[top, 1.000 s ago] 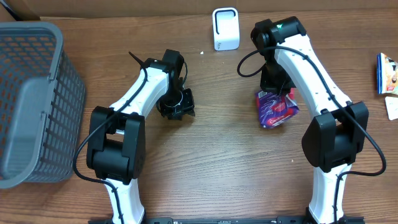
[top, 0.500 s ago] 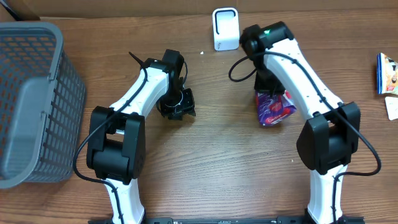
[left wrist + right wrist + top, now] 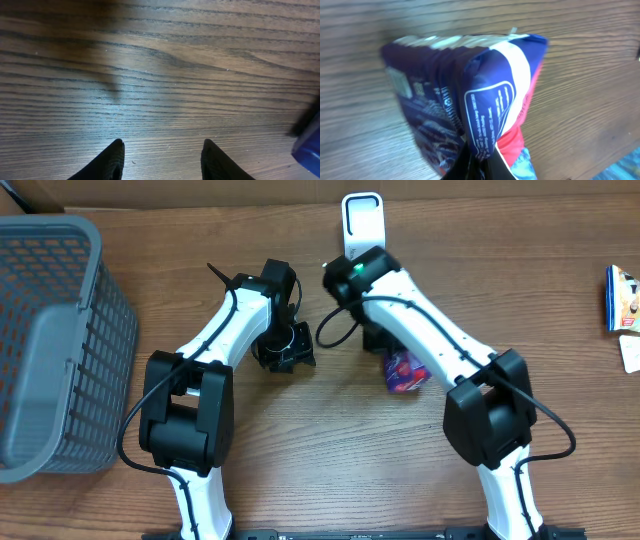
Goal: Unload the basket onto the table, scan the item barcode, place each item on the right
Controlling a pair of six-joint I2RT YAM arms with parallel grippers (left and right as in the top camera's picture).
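The item is a blue, purple and red snack bag point(image 3: 465, 95) with small white print on its side. My right gripper point(image 3: 481, 159) is shut on a fold of its lower edge and holds it just above the wooden table. From overhead the bag point(image 3: 405, 370) hangs under the right arm near the table's middle. The white barcode scanner point(image 3: 362, 218) stands upright at the back, beyond the bag. My left gripper point(image 3: 286, 348) hovers low over bare wood to the left of the bag. In the left wrist view its fingers point(image 3: 114, 156) are open with nothing between them.
A grey mesh basket point(image 3: 50, 340) fills the left side of the table. A printed packet point(image 3: 622, 298) and a white card point(image 3: 632, 352) lie at the right edge. A blue shape point(image 3: 309, 145) shows at the right border of the left wrist view.
The right arm has swung left, carrying the bag from the right of the table toward the middle, nearer the left gripper. The left arm has stayed put.
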